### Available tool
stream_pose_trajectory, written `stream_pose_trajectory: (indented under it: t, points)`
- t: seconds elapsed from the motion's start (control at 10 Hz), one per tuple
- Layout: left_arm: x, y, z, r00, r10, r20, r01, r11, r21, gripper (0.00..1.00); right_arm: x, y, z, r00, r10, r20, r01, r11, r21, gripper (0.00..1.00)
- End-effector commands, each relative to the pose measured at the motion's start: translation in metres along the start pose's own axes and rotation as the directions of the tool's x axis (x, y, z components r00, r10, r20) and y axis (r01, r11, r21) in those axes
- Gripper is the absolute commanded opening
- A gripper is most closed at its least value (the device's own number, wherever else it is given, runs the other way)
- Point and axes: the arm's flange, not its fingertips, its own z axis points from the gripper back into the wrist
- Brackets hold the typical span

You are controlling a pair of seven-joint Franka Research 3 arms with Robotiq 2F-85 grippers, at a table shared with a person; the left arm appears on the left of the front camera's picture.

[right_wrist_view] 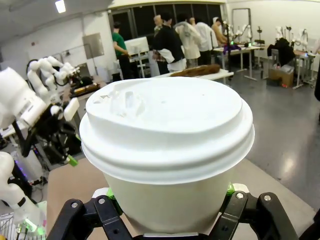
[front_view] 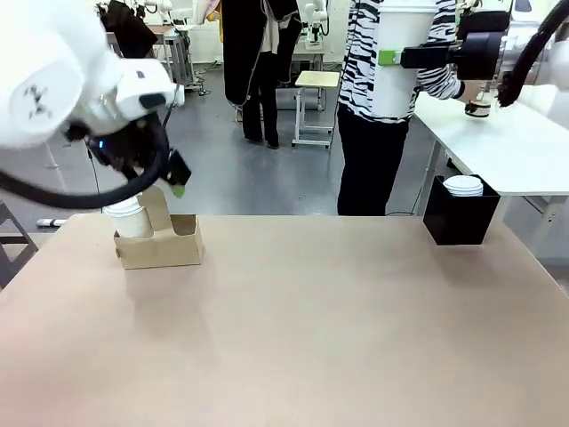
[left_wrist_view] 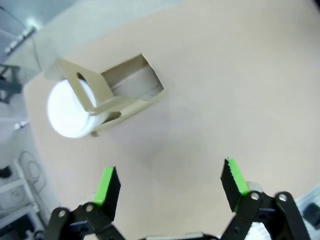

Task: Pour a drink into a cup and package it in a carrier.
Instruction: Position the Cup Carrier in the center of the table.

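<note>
Green-padded and clamped tight, the right gripper (right_wrist_view: pixel 170 197) held a lidded cup (right_wrist_view: pixel 167 150) by its white paper wall, upright, with the plastic lid fully seated. Seen from the front, that gripper (front_view: pixel 404 58) and its cup (front_view: pixel 404 53) hung high in the air, well apart from the carrier (front_view: pixel 160 245) and far off to its right.

The left gripper (left_wrist_view: pixel 170 182) had its fingers (left_wrist_view: pixel 107 185) spread wide with nothing between them. From the front it (front_view: pixel 169 178) hovered just above the carrier's upright handle tab without touching it.

The brown cardboard carrier (left_wrist_view: pixel 120 95) sat on the tan table (front_view: pixel 311 338). A second cup (front_view: pixel 132 218), white and lidded, stood in the slot at its left end; the wrist camera looked down on its round lid (left_wrist_view: pixel 70 107) beside the handle tab.

A black box (front_view: pixel 460 222) topped with a stack of white lids (front_view: pixel 463 185) stood at the table's far edge, well to the carrier's right. A person in a black-and-white striped top (front_view: pixel 360 80) stood beyond the table, behind the raised cup.
</note>
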Motion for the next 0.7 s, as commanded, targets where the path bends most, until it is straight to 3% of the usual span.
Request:
stream_pose_trajectory:
  t: [0.0,0.3,0.6]
  points:
    - [0.045,0.001,-0.002,0.997,0.061,-0.044,-0.059,0.996,0.063,1.00,0.005,0.000,-0.002,1.000,0.005,0.007,-0.005,1.000,-0.011,0.80]
    - [0.082,0.043,-0.028,0.980,0.175,-0.093,-0.164,0.980,0.112,1.00,0.005,0.000,-0.002,1.000,0.005,0.007,-0.005,1.000,-0.011,0.80]
    - [0.088,0.081,-0.062,0.958,0.263,-0.116,-0.251,0.961,0.113,1.00,0.005,0.000,-0.002,1.000,0.005,0.007,-0.005,1.000,-0.011,0.80]
